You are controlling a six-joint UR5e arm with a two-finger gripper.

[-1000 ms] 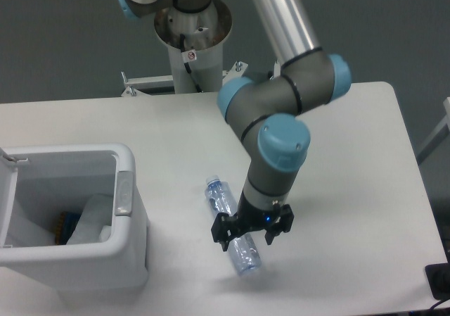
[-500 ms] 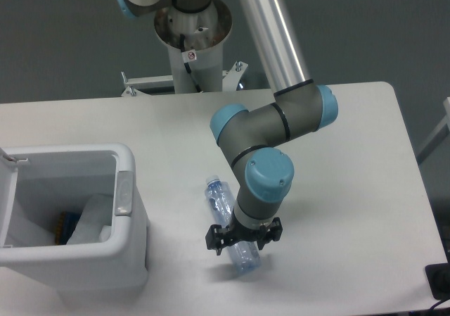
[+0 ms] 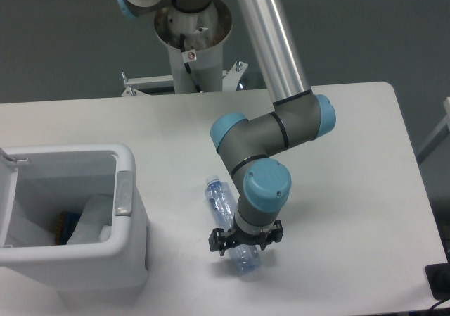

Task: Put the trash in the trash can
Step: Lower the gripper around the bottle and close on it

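Since a second ago, the gripper [image 3: 245, 242] has lowered, fingers straddling the bottle [image 3: 229, 222], grip unclear.

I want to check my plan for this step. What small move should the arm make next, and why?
Probably close the end effector on the bottle before any lift. Its fingers sit low on either side of the bottle's lower half, which lies flat on the table, and a firm grip cannot be confirmed. The trash can stands open to the left, holding the white wrapper.

White table [image 3: 365, 154], grey floor behind, black object [image 3: 439, 282] at lower right corner
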